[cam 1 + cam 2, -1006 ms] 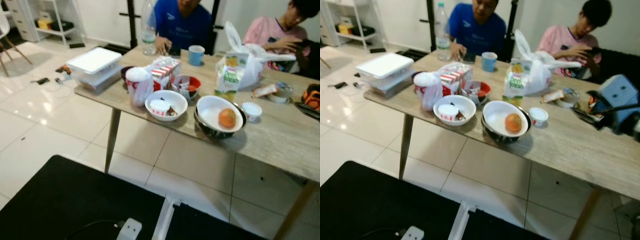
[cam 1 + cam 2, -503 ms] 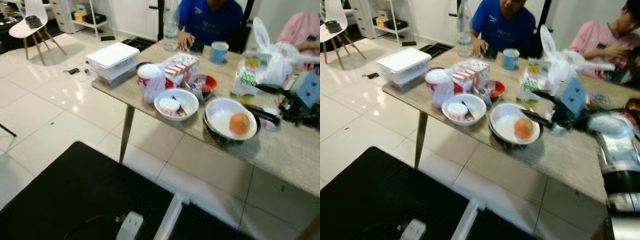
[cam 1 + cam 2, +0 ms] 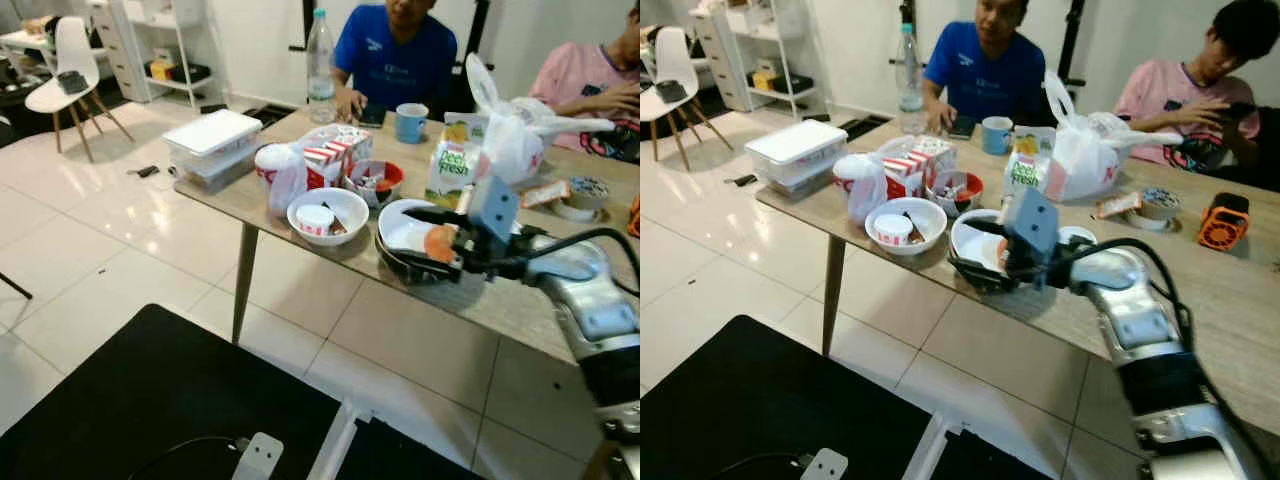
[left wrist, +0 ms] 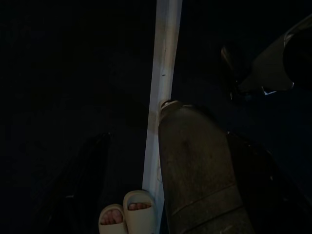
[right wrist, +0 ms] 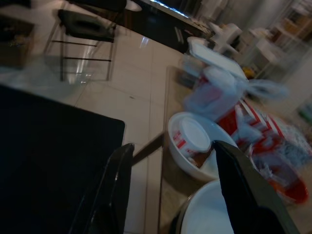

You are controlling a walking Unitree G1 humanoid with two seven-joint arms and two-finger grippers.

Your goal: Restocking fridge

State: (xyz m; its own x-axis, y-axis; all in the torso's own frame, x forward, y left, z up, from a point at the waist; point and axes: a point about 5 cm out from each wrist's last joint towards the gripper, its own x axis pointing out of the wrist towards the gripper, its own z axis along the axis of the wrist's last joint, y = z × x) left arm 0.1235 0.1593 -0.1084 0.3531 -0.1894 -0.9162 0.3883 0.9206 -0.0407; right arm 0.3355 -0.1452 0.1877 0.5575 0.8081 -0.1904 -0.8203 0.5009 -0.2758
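Observation:
An orange lies in a white bowl set inside a metal bowl at the near edge of the wooden table. My right gripper reaches in from the right and stands open, one finger over the bowl and the other along its near rim, close to the orange. In the right wrist view the two fingers frame this bowl's rim and a second white bowl holding a small cup. A Peel Fresh juice carton stands behind. My left arm hangs idle over dark floor.
Red-and-white snack packs, a red bowl, a stack of white boxes, a water bottle, a blue mug and a white plastic bag crowd the table. Two people sit behind it. A black mat lies near.
The camera has shifted. My right arm has swung left across the table, and its open fingers have come from beside the bowl to straddling it at the orange.

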